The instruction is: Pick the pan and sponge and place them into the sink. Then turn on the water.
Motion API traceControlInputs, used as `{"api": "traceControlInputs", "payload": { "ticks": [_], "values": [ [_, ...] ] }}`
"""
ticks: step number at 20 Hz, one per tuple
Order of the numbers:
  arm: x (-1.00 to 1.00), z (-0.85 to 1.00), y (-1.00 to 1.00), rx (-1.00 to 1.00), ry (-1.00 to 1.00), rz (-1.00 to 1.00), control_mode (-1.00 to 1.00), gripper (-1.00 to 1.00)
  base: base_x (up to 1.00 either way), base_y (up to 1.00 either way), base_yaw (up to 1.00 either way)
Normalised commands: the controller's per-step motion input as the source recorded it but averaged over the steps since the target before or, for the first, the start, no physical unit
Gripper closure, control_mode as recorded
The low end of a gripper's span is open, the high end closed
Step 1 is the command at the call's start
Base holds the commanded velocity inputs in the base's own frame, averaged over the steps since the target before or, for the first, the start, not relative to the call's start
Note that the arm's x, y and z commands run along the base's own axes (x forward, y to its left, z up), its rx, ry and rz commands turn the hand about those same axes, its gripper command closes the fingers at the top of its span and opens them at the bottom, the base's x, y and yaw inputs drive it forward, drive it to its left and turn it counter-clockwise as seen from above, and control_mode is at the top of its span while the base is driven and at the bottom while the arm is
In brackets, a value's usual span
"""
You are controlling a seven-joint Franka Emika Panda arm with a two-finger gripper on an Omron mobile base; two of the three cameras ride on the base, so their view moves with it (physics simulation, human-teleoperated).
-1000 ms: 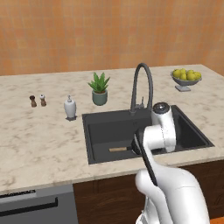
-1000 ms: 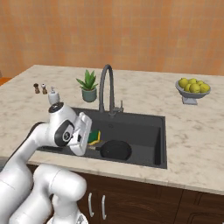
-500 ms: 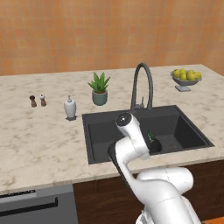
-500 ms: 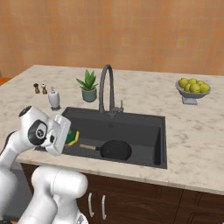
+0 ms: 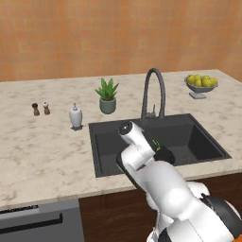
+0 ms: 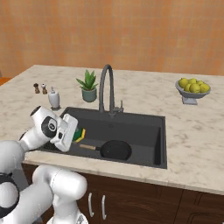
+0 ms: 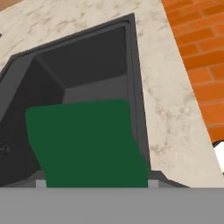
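Arm shifts a little toward the robot's left over the sink (image 6: pixel 144 131) over the last sec. 1 s ago the wrist sits over the basin's left part; now, in the right base view, the gripper (image 6: pixel 72 133) is at the basin's left end, by the counter edge. The sponge (image 6: pixel 79 134) travels with it, clamped between the jaws, green side filling the hand view (image 7: pixel 87 144). In the right base view the pan (image 6: pixel 114 150) is now fully uncovered.
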Motion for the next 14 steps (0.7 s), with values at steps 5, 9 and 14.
{"api": "traceControlInputs", "payload": {
  "ticks": [5, 9, 14],
  "values": [
    [0.55, 0.00, 0.00, 0.00, 0.18, -0.09, -1.00, 1.00, 0.00, 0.00, 0.00],
    [0.41, -0.06, -0.06, 0.02, 0.16, -0.03, -1.00, 1.00, 0.00, 0.00, 0.00],
    [0.34, -0.24, -0.21, 0.00, 0.04, 0.00, -1.00, 1.00, 0.00, 0.00, 0.00]
  ]
}}
